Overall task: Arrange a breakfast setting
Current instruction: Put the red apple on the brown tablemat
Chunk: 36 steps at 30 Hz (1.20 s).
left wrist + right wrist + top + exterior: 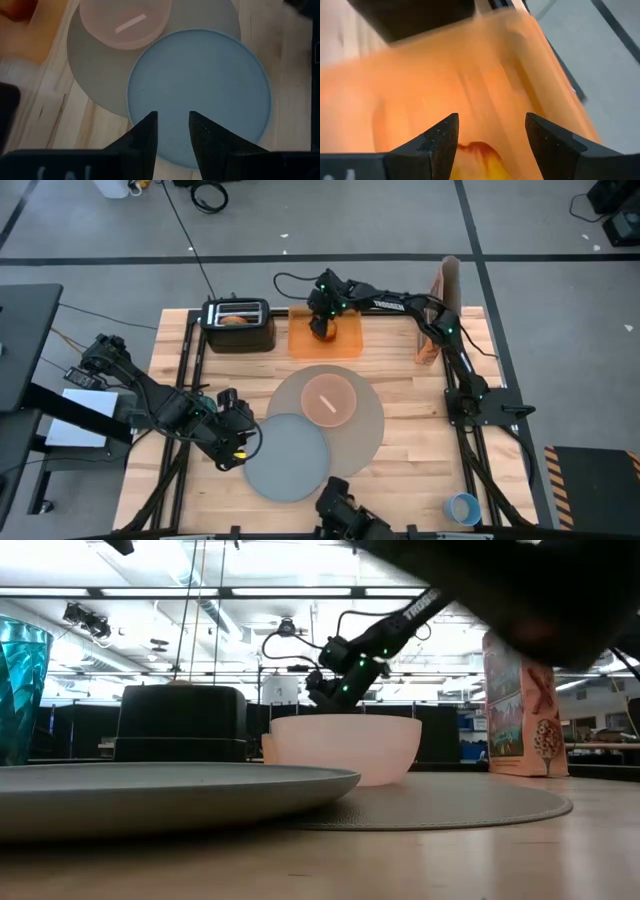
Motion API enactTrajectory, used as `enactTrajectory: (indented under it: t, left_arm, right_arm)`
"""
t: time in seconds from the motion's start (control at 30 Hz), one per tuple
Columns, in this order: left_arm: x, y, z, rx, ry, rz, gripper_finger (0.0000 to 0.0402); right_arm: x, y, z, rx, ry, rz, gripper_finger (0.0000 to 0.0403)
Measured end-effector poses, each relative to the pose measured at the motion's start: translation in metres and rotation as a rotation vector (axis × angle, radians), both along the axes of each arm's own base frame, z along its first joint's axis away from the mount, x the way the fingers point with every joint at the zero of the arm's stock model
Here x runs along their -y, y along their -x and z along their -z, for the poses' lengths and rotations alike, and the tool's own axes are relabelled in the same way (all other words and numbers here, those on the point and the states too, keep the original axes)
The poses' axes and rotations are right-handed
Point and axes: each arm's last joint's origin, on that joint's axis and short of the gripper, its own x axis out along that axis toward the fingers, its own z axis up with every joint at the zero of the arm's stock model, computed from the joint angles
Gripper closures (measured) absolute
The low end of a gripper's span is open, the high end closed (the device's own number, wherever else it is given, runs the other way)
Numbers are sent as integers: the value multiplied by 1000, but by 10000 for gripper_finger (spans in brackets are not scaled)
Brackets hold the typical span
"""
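Plate (150,790) nearest; "TROSSEN" on arm — R fingers (490,145) spread over apple (477,160), L fingers (172,132) apart.

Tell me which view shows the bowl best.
The high view: the whole bowl on the mat. The low view shows its side, the left wrist view only part of it, the right wrist view nothing.

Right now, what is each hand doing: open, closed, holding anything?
Left hand: partly open over the grey plate, holding nothing.
Right hand: open over the apple on the orange tray, not gripping it yet.
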Motion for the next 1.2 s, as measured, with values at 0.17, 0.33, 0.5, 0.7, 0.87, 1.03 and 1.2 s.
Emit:
enactTrajectory:
  t: [0.17, 0.33, 0.5, 0.7, 0.87, 1.03, 1.2]
  left_arm:
    - [0, 0, 0, 0, -2, 3, 283]
    - [0, 0, 0, -2, -14, 19, 283]
    - [2, 1, 0, -2, -18, 32, 283]
    - [10, 6, -1, 14, -34, 79, 283]
    - [17, 9, -2, 57, -59, 91, 283]
    - [20, 8, -4, 93, -29, 76, 283]
    - [20, 8, -4, 101, -2, 42, 283]
  right_arm:
    - [-21, 9, -24, -159, 82, 36, 156]
    - [-43, 21, -56, -288, 205, -7, 125]
    - [-57, 36, -81, -361, 234, 5, 90]
    - [-66, 43, -82, -456, 344, -225, 68]
    - [-70, 18, -61, -361, 335, -336, 75]
    - [-58, 9, -26, -431, 367, -401, 89]
    - [-50, 13, -21, -465, 358, -343, 79]
